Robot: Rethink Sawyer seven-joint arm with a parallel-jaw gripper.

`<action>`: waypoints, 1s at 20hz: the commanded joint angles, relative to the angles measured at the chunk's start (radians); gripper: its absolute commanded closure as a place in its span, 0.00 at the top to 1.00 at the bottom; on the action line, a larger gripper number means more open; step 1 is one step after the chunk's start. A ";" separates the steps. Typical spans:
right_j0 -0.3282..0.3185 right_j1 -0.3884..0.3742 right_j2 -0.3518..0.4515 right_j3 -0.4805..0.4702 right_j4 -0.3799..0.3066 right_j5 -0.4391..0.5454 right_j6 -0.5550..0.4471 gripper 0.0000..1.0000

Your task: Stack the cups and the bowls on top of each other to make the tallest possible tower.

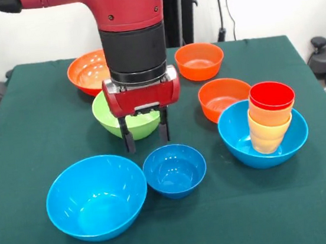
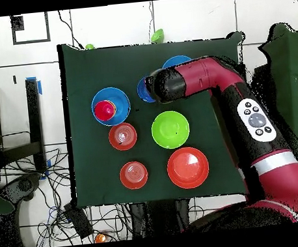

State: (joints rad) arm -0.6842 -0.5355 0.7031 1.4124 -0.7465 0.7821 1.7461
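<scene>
below the open jaws (image 1: 146, 137), small dark blue bowl (image 1: 175, 170)

We see the arm (image 1: 122, 5) clad in a glossy red shell with small dark screw heads set in it; below the shell sits a wide black cylindrical wrist section (image 1: 135, 51), ringed at its base by a thin silver band; under that, a red block-shaped housing with rounded corners, more dark screws and a pale metal plate on its underside; from it hang the gripper (image 1: 146, 137) and its two slim black fingers (image 1: 128, 139). From overhead, we see a pale grey oval panel (image 2: 256, 118) of round dark buttons on a black section of the arm, and a light grey ring (image 2: 276, 162) near the base.
</scene>
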 commanded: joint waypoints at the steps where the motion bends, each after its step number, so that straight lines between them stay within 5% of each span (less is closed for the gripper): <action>1: -0.024 0.089 0.012 -0.001 -0.055 0.054 -0.362 1.00; 20: -0.057 0.215 0.035 -0.037 -0.104 -0.029 -0.384 1.00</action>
State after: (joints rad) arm -0.7498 -0.4147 0.7089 1.4112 -0.7774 0.7819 1.7079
